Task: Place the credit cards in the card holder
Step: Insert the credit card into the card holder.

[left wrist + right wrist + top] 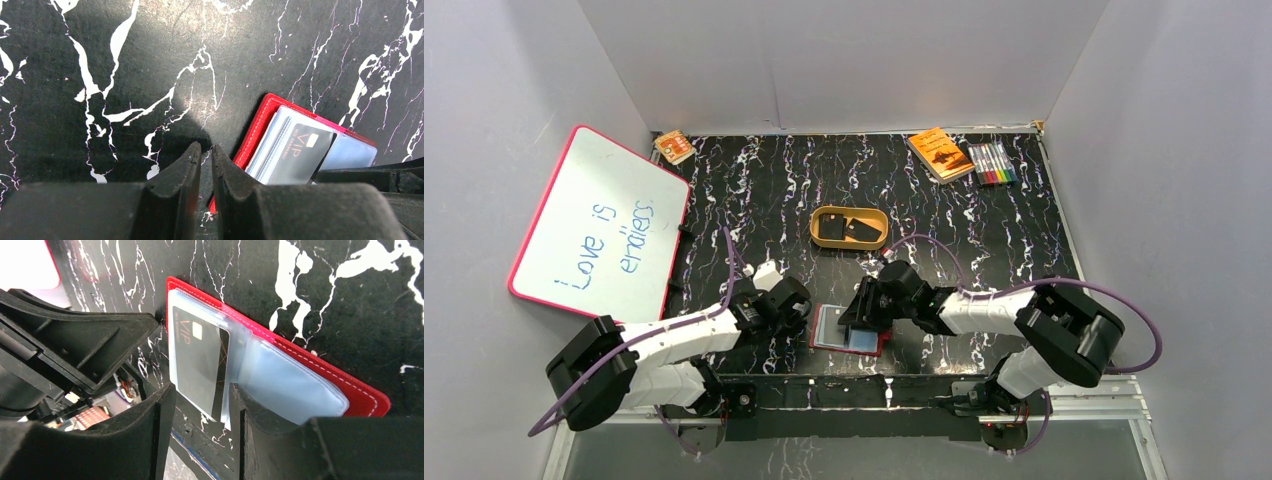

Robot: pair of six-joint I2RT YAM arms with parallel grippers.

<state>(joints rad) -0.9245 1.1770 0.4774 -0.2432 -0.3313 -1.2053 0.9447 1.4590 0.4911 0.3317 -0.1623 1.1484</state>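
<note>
The card holder (832, 328), a red wallet, lies open near the table's front edge, its clear pockets facing up. It shows in the left wrist view (260, 125) and the right wrist view (320, 371). A black credit card (197, 357) marked VIP sits partly in the wallet's left clear pocket (300, 155). My right gripper (856, 318) is open, its fingers straddling that card's protruding end (201, 390). My left gripper (802, 308) is nearly shut and empty (205, 150), right at the wallet's left edge. Two more black cards (831, 228) lie in the tan oval dish (876, 240).
A whiteboard (599, 225) leans at the left. An orange booklet (940, 153) and a marker pack (991, 162) lie at the back right, and a small orange box (674, 147) at the back left. The table's front edge runs just below the wallet.
</note>
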